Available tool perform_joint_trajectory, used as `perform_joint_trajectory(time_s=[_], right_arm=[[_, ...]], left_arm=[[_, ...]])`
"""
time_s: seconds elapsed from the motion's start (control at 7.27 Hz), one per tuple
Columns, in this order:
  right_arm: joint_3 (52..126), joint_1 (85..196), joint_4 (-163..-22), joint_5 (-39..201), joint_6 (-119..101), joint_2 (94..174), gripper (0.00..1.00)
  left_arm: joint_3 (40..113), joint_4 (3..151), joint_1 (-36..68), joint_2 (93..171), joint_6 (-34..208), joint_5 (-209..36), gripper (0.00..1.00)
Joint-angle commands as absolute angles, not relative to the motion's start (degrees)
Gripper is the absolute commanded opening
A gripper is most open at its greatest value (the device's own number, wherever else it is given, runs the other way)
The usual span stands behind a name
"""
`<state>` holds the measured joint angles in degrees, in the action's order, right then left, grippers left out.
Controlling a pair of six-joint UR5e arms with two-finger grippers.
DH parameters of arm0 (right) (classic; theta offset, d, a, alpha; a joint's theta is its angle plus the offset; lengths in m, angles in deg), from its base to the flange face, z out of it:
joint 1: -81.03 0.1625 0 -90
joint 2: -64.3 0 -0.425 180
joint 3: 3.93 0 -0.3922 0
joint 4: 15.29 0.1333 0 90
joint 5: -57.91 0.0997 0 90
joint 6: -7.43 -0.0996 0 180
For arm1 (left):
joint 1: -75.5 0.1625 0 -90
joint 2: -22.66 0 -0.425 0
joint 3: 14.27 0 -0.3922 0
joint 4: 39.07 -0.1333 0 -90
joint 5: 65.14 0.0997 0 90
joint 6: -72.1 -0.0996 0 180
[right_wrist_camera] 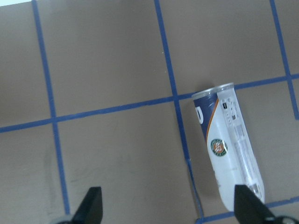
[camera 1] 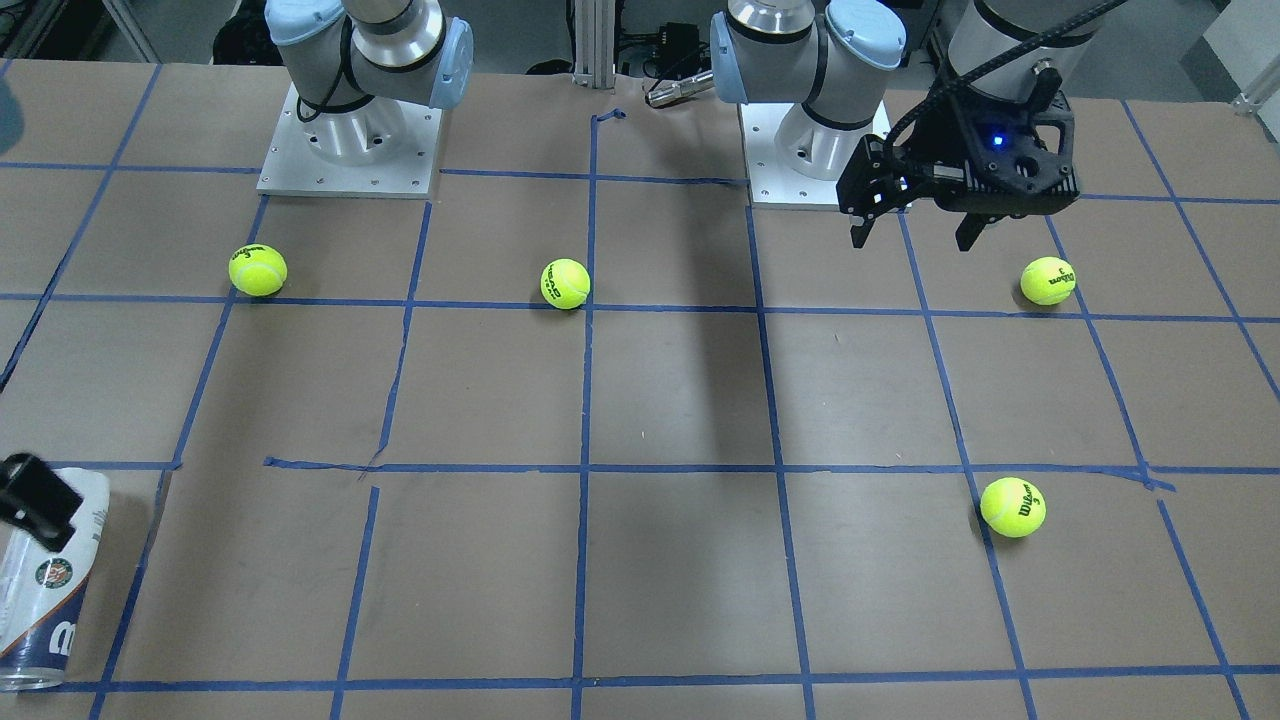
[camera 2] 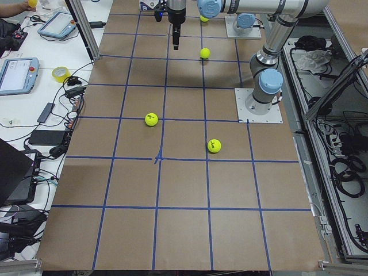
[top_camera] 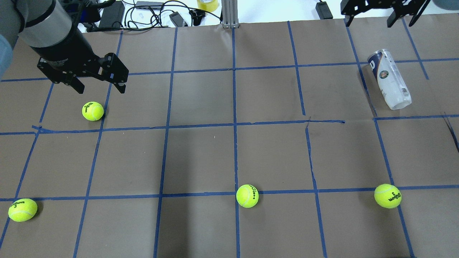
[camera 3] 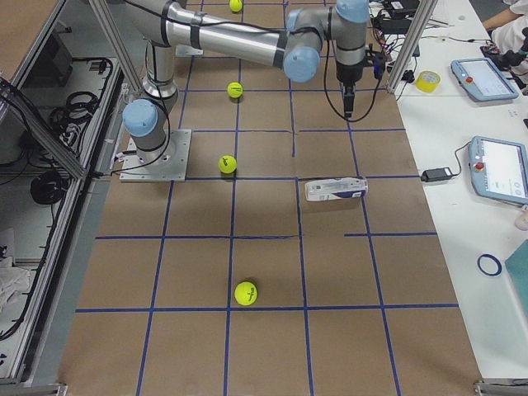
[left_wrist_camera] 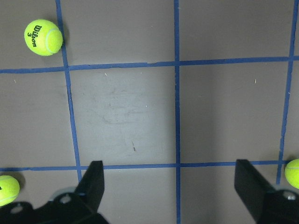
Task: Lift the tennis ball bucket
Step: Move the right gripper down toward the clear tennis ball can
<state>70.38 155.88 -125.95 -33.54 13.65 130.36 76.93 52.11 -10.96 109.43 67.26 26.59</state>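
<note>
A: Tennis ball bucket [top_camera: 390, 79] position?
B: On its side, far right of table. Right gripper [top_camera: 368, 24] hovers apart from it, fingers spread, empty.
A: Left gripper [top_camera: 101, 89]?
B: Spread, empty, well apart.
A: Views?
B: Front-facing crops the bucket; right wrist shows the whole label.
A: Axis?
B: Diagonal, navy rim end away from robot.

Four tennis balls [top_camera: 247, 196] lie scattered across the blue-taped table [top_camera: 200, 157].

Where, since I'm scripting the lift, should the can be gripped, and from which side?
Grip the can around mid-body, coming straight down from above. It lies on its side on the table, so probably only its round width suits the jaws; turn them across its long axis. The right gripper, open, hangs nearest.
</note>
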Motion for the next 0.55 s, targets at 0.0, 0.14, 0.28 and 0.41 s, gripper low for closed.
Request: perform_joint_trajectory(time_s=[0.0,0.14,0.28,0.41], right_arm=[[64.47,153.02,-130.33,-33.50,18.84,117.44,0.99],[63.49,152.32,-137.56,-34.11,23.38,112.34,0.99],[63.65,151.35,-138.94,-33.68,24.30,109.94,0.99],[63.57,150.91,-139.39,-33.41,24.48,108.61,1.00]], left_arm=[[77.40,52.08,-10.90,109.40,67.26,26.70,1.00],[77.40,51.99,-10.90,109.40,67.26,26.79,1.00],[77.40,52.08,-10.90,109.40,67.26,26.79,1.00],[77.40,51.99,-10.90,109.40,67.26,26.79,1.00]])
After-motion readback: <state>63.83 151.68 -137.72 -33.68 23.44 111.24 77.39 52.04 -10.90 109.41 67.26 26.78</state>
